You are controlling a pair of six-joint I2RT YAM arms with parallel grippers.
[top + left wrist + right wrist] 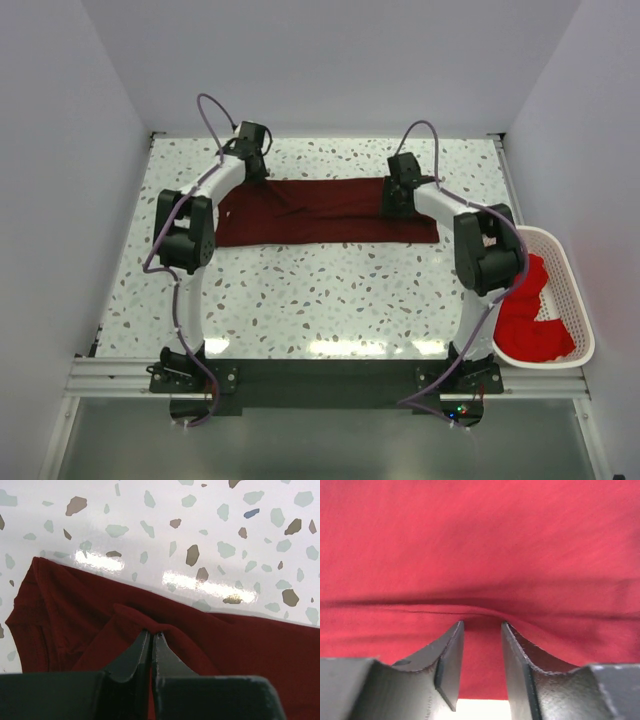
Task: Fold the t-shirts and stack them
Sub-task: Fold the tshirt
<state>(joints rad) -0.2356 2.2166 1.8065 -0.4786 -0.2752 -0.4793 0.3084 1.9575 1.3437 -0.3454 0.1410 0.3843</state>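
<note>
A dark maroon t-shirt (pixel 320 210) lies as a long folded strip across the far half of the table. My left gripper (pixel 254 172) is at its far left end. In the left wrist view the gripper (pixel 151 634) is shut on a raised pinch of the maroon cloth (pixel 240 645). My right gripper (pixel 393 205) is low over the strip's right part. In the right wrist view its fingers (pixel 481 625) stand apart, tips pressed into the cloth (pixel 480 545), which fills the view. Brighter red t-shirts (pixel 530 320) lie bunched in the basket.
A white mesh basket (pixel 572 268) stands off the table's right edge beside the right arm. The speckled tabletop (pixel 320 300) runs between the strip and the arm bases. White walls close in at the back and sides.
</note>
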